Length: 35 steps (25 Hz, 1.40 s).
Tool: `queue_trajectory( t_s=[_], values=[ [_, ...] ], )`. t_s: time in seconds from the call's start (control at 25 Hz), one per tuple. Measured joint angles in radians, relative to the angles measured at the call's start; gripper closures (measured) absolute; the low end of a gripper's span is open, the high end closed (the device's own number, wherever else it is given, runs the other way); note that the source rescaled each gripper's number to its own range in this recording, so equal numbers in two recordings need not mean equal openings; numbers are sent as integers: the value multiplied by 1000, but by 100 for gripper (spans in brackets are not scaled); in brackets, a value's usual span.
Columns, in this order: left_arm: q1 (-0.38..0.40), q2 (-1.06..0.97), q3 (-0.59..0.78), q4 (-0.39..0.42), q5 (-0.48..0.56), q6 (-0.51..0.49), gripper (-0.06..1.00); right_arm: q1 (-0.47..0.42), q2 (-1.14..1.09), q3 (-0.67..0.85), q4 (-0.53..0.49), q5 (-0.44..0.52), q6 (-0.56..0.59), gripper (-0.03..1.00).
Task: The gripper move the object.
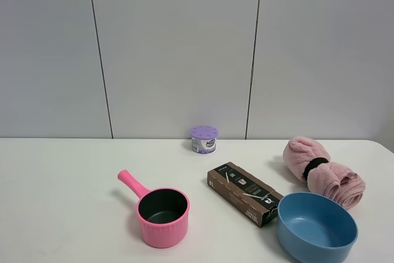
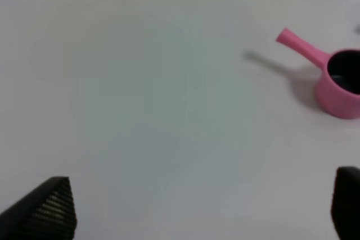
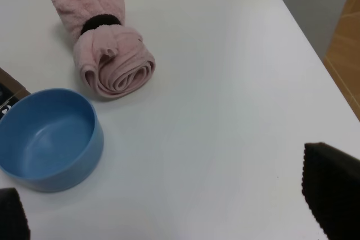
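Observation:
The blue bowl (image 1: 317,228) sits empty at the front right of the white table, and also shows in the right wrist view (image 3: 49,137). Neither arm shows in the exterior view. My right gripper (image 3: 169,212) is open and empty, its black fingertips (image 3: 332,186) wide apart above bare table, the bowl off to one side and not touched. My left gripper (image 2: 197,209) is open and empty over bare table, with black fingertips (image 2: 48,209) spread; the bowl is out of its view.
A pink saucepan (image 1: 159,212) with dark inside stands front centre and shows in the left wrist view (image 2: 334,77). A dark box (image 1: 244,193) lies left of the bowl. A rolled pink towel (image 1: 320,169) lies behind it. A purple tub (image 1: 204,139) stands by the wall. The table edge (image 3: 306,43) is near.

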Motion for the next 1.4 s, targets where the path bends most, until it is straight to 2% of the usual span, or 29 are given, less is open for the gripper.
queue_trajectory(
  t_s=[0.2,0.52,1.4],
  values=[
    [-5,-20,72,-8,-9,-33,-5,0,0,0,0,0,0,-3],
    [-6,-21,117,-6,-146,-33,-5,0,0,0,0,0,0,-3],
    [-6,-21,120,-5,-159,16,-5,0,0,0,0,0,0,-3]
  ],
)
